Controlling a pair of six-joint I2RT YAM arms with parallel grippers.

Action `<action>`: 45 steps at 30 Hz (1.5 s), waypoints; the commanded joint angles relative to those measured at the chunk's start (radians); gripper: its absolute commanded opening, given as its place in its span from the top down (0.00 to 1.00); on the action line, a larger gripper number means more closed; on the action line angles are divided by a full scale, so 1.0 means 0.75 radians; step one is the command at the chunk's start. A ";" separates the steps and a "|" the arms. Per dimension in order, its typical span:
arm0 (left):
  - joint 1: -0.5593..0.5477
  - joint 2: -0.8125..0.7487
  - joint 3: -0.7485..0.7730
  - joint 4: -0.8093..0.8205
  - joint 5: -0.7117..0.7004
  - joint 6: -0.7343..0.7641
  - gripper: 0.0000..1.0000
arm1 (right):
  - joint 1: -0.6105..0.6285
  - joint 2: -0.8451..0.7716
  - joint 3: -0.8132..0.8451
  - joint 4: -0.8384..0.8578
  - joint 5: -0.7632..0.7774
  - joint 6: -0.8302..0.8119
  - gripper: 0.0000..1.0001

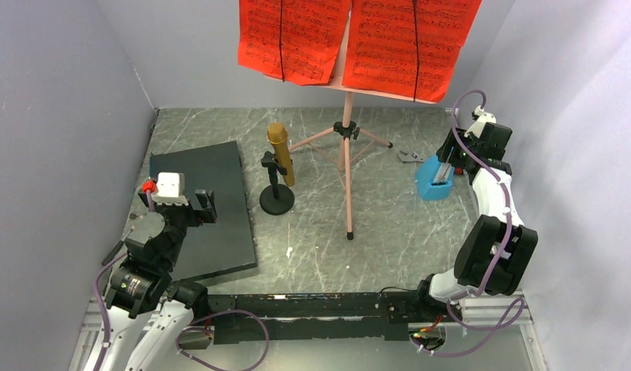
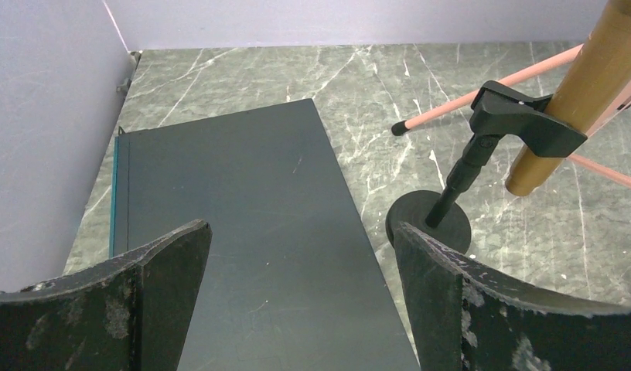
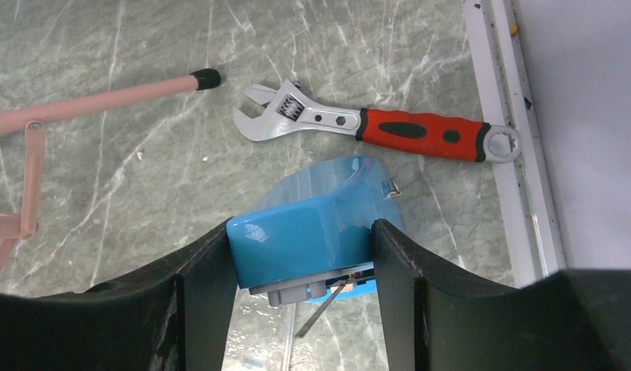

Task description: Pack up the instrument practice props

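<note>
Packing barely begun: right end effector (image 3: 299, 255) clasps the small blue plastic metronome (image 1: 434, 184) at the far right of the counter (image 1: 390, 232), left end effector (image 2: 299, 232) gapes wide and empty, pink tripod music stand (image 1: 347, 154) and gold microphone (image 1: 280, 151) not yet packed.

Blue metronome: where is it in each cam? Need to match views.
Top external: right of centre, blue metronome under the right gripper.
Left wrist: not in it.
Right wrist: bottom centre, clamped in the gripper, red-handled wrench beyond it.
Shared landmark: the pink tripod music stand, legs in all three views.
</note>
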 commanded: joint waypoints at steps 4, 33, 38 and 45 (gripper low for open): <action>0.009 -0.018 -0.005 0.066 0.035 0.007 0.06 | 0.019 -0.137 -0.027 0.019 0.040 -0.023 0.81; 0.009 0.079 0.005 0.080 0.233 -0.023 0.06 | 0.572 -0.797 -0.124 -0.472 0.336 0.160 1.00; 0.009 0.133 0.034 0.063 0.269 -0.037 0.06 | 0.670 -0.920 -0.168 -0.559 0.258 0.205 1.00; 0.009 0.218 0.136 -0.004 0.365 -0.026 0.06 | 0.764 -1.008 -0.244 -0.537 0.043 0.209 1.00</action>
